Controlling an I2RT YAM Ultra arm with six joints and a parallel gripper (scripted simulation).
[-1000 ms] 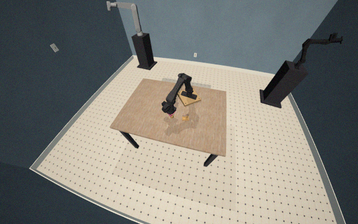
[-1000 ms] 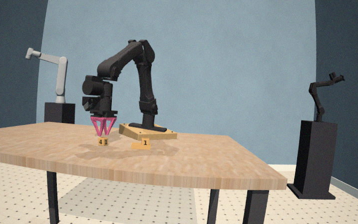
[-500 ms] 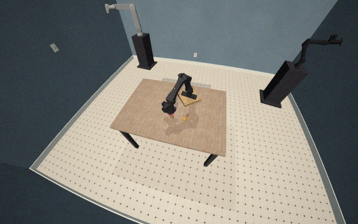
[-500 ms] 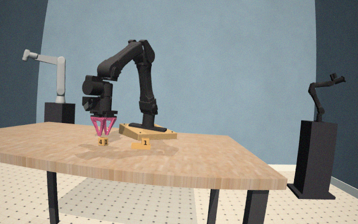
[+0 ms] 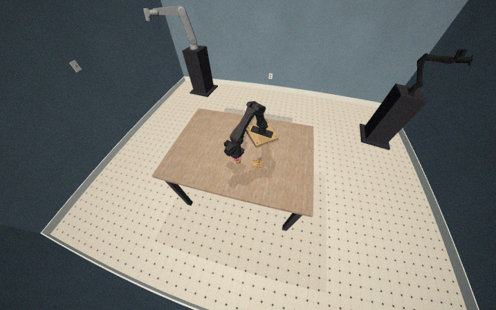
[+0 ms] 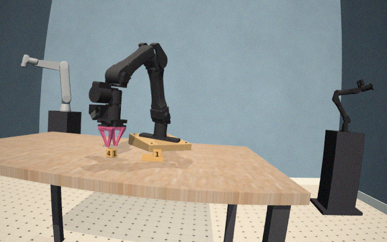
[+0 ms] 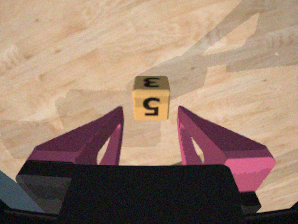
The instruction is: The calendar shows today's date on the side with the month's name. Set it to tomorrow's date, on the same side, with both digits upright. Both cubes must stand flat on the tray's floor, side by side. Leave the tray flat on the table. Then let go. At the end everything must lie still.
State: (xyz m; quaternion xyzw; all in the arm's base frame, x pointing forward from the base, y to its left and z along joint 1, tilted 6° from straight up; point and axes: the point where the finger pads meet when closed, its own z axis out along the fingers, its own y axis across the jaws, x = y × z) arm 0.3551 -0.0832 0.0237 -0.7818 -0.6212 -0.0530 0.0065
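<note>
A small tan digit cube [image 6: 111,153] [image 5: 237,161] [image 7: 150,99] stands alone on the table, left of the tray. In the exterior view its side faces show 4 and 1. In the wrist view its top shows 5. My gripper [image 6: 111,145] [image 5: 237,158] [image 7: 150,112] points straight down just above this cube, with pink fingers open on either side and nothing between them. The low tan tray [image 6: 147,158] [image 5: 256,165] lies flat on the table. The second cube [image 6: 157,153] stands in the tray's right half and shows 1. The tray's left half is empty.
The arm's base stands on a wooden plate [image 6: 158,145] [image 5: 261,138] just behind the tray. Two moving arms on black pedestals [image 6: 64,121] [image 6: 340,171] stand on the floor away from the table.
</note>
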